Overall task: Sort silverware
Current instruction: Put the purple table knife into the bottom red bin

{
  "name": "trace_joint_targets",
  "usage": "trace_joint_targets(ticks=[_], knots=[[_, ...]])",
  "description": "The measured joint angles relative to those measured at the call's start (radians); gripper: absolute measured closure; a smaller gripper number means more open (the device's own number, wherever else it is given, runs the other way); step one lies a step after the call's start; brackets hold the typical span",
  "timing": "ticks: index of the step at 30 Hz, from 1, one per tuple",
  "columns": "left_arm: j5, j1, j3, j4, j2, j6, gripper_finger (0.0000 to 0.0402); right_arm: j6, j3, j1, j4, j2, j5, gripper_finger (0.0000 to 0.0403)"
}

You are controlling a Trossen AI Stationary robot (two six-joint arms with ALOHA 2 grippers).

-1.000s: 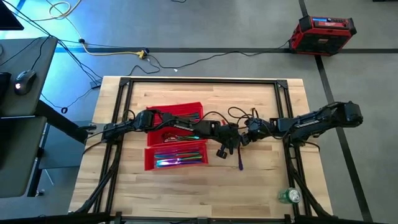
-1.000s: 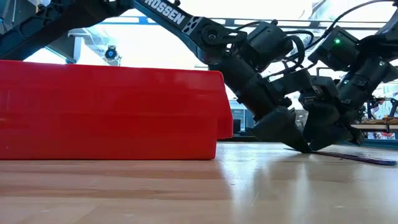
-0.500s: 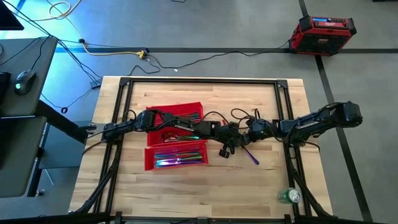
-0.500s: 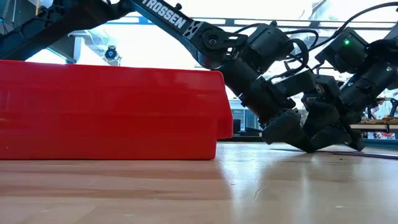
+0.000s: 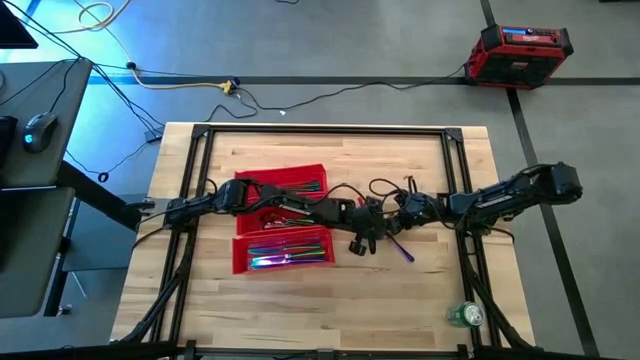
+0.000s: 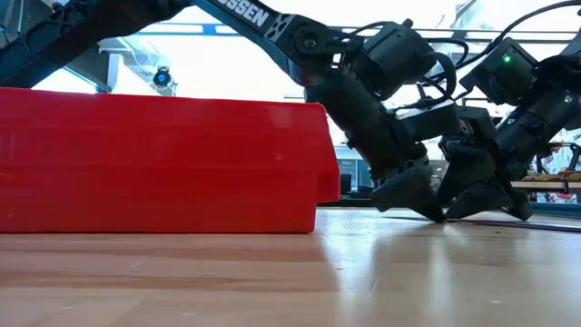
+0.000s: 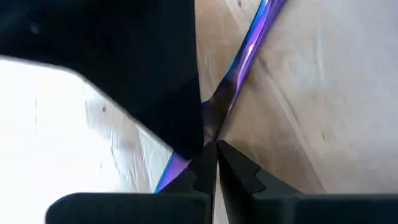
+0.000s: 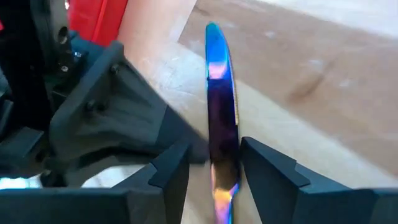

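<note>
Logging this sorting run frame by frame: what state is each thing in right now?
Left hand: shut, tips at the purple knife.
Right hand: open, fingers on either side of the knife.
Purple knife: flat on the table, outside the tray.
Red tray: holds sorted silverware.
Table: carries everything.

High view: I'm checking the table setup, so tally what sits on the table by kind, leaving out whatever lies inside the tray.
Red tray: 1
Purple cutlery piece outside the tray: 1
Green can: 1
Total: 3
</note>
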State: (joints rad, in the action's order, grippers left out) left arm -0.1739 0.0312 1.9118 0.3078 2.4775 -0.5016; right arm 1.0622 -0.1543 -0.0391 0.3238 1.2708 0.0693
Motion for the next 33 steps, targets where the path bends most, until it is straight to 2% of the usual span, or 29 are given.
trace_joint_targets(ticks=[5,11,17,23,33], knots=[[-0.064,0.005,-0.003,0.148,-0.046,0.026,0.0401,0.0,0.0,0.003,-0.007,0.0,0.04,0.0264],[-0.061,0.003,-0.002,0.234,-0.054,0.067,0.0401,-0.009,0.0,0.002,-0.012,-0.001,0.036,0.0264],[-0.034,-0.009,0.001,0.186,-0.023,0.086,0.0401,-0.019,0.002,0.002,-0.005,-0.001,0.051,0.0265],[0.041,-0.015,0.002,0.073,0.021,0.073,0.0401,-0.018,0.004,0.0,-0.001,-0.001,0.045,0.0265],[0.057,-0.013,0.001,-0.031,0.062,0.081,0.0401,-0.007,0.005,-0.005,-0.001,-0.001,0.033,0.0265]])
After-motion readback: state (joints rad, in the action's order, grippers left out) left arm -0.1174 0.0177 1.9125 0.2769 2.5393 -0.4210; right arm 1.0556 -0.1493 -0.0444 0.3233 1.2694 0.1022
